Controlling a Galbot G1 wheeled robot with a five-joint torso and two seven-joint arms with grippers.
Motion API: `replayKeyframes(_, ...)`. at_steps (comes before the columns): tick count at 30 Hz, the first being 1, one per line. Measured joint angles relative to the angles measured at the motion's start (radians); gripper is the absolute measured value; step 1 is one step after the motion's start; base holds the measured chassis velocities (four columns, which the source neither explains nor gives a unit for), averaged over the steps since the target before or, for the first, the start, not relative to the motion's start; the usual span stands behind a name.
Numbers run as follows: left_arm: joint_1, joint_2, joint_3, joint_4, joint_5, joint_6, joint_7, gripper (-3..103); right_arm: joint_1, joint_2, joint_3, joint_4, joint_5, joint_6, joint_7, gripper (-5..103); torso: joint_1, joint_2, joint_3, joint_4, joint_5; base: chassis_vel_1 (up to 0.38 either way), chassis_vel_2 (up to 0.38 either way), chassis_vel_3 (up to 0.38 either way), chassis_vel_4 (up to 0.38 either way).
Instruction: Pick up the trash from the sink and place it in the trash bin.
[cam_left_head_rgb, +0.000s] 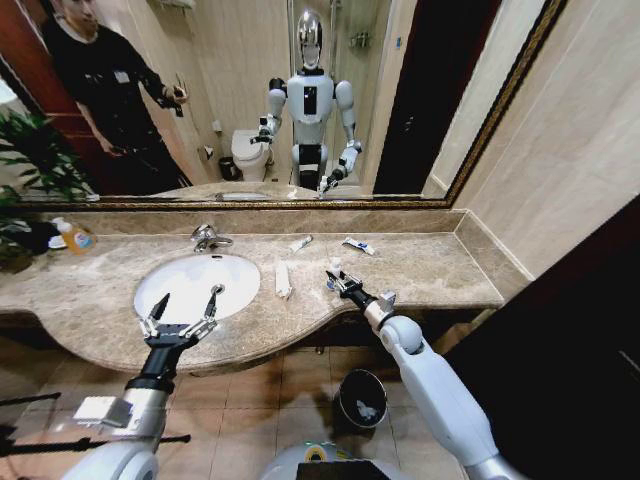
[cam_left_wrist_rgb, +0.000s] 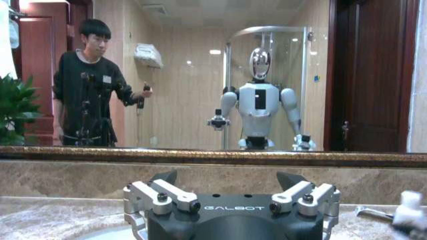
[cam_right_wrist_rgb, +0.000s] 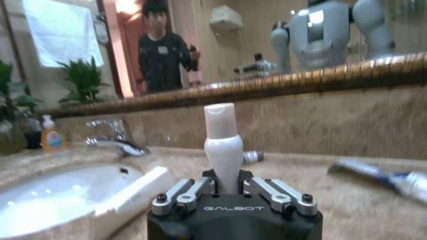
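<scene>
A small white bottle, a piece of trash, stands upright between the fingers of my right gripper, which is shut on it above the counter just right of the sink. More trash lies on the counter: a flat long packet, a slim tube and a blue-marked wrapper. My left gripper hovers open over the basin's front edge. The black trash bin sits on the floor below the counter.
A chrome faucet stands behind the basin. A white-capped orange bottle and a plant occupy the counter's far left. A mirror runs along the back wall. Something white lies inside the bin.
</scene>
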Motion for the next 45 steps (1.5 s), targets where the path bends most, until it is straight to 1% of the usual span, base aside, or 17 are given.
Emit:
replayKeyframes(1,0.000,0.000,0.000,0.000,0.000,0.000,0.000,100,-0.028,-0.034,0.031,0.059,0.030,-0.017,-0.021,14,0.000,0.000,0.000,0.0000,0.0001,0.000,0.000,0.000,0.000)
replayKeyframes(2,0.000,0.000,0.000,0.000,0.000,0.000,0.000,100,-0.028,-0.034,0.031,0.059,0.030,-0.017,-0.021,14,0.000,0.000,0.000,0.0000,0.0001,0.000,0.000,0.000,0.000)
replayKeyframes(4,0.000,0.000,0.000,0.000,0.000,0.000,0.000,100,-0.097,-0.119,0.087,0.187,0.094,-0.051,-0.049,14,0.000,0.000,0.000,-0.0003,-0.0002,0.000,0.000,0.000,0.000)
replayKeyframes(5,0.000,0.000,0.000,0.000,0.000,0.000,0.000,100,-0.097,-0.119,0.087,0.187,0.094,-0.051,-0.049,14,0.000,0.000,0.000,-0.0003,-0.0002,0.000,0.000,0.000,0.000)
replayKeyframes(8,0.000,0.000,0.000,0.000,0.000,0.000,0.000,100,-0.269,-0.255,0.225,0.366,0.206,-0.093,-0.071,14,0.000,0.000,0.000,-0.0005,-0.0001,0.000,0.000,0.000,0.000)
replayKeyframes(12,0.000,0.000,0.000,0.000,0.000,0.000,0.000,100,-0.380,-0.298,0.313,0.417,0.229,-0.111,-0.112,14,0.000,0.000,0.000,-0.0005,-0.0002,0.000,0.000,0.000,0.000)
replayKeyframes(15,0.000,0.000,0.000,0.000,0.000,0.000,0.000,100,-0.497,-0.308,0.374,0.408,0.208,-0.121,-0.187,14,0.000,0.000,0.000,-0.0004,-0.0004,0.000,0.000,0.000,0.000)
replayKeyframes(18,0.000,0.000,0.000,0.000,0.000,0.000,0.000,100,-0.551,-0.279,0.379,0.349,0.139,-0.095,-0.222,14,0.000,0.000,0.000,-0.0004,-0.0001,0.000,0.000,0.000,0.000)
replayKeyframes(20,0.000,0.000,0.000,0.000,0.000,0.000,0.000,100,-0.588,-0.224,0.356,0.215,0.034,-0.011,-0.253,14,0.000,0.000,0.000,-0.0004,-0.0002,0.000,0.000,0.000,0.000)
replayKeyframes(21,0.000,0.000,0.000,0.000,0.000,0.000,0.000,100,-0.588,-0.224,0.356,0.215,0.034,-0.011,-0.253,14,0.000,0.000,0.000,-0.0004,-0.0002,0.000,0.000,0.000,0.000)
replayKeyframes(25,0.000,0.000,0.000,0.000,0.000,0.000,0.000,100,-0.529,-0.114,0.305,-0.135,-0.141,0.141,-0.264,14,0.000,0.000,0.000,-0.0004,0.0000,0.000,0.000,0.000,0.000)
replayKeyframes(27,0.000,0.000,0.000,0.000,0.000,0.000,0.000,100,-0.507,-0.095,0.299,-0.209,-0.178,0.176,-0.264,14,0.000,0.000,0.000,-0.0003,-0.0002,0.000,0.000,0.000,0.000)
replayKeyframes(28,0.000,0.000,0.000,0.000,0.000,0.000,0.000,100,-0.463,-0.055,0.291,-0.357,-0.254,0.235,-0.274,14,0.000,0.000,0.000,-0.0003,0.0000,0.000,0.000,0.000,0.000)
replayKeyframes(29,0.000,0.000,0.000,0.000,0.000,0.000,0.000,100,-0.463,-0.055,0.291,-0.357,-0.254,0.235,-0.274,14,0.000,0.000,0.000,-0.0003,0.0000,0.000,0.000,0.000,0.000)
replayKeyframes(37,0.000,0.000,0.000,0.000,0.000,0.000,0.000,100,-0.325,0.119,0.271,-0.681,-0.410,0.357,-0.238,14,0.000,0.000,0.000,-0.0001,0.0000,0.000,0.000,0.000,0.000)
replayKeyframes(43,0.000,0.000,0.000,0.000,0.000,0.000,0.000,100,-0.307,0.163,0.266,-0.699,-0.443,0.364,-0.212,13,0.000,0.000,0.000,-0.0003,-0.0008,0.000,0.000,0.000,0.000)
replayKeyframes(45,0.000,0.000,0.000,0.000,0.000,0.000,0.000,100,-0.292,0.168,0.270,-0.716,-0.467,0.378,-0.208,23,0.000,0.000,0.000,-0.0002,-0.0005,0.000,0.000,0.000,0.000)
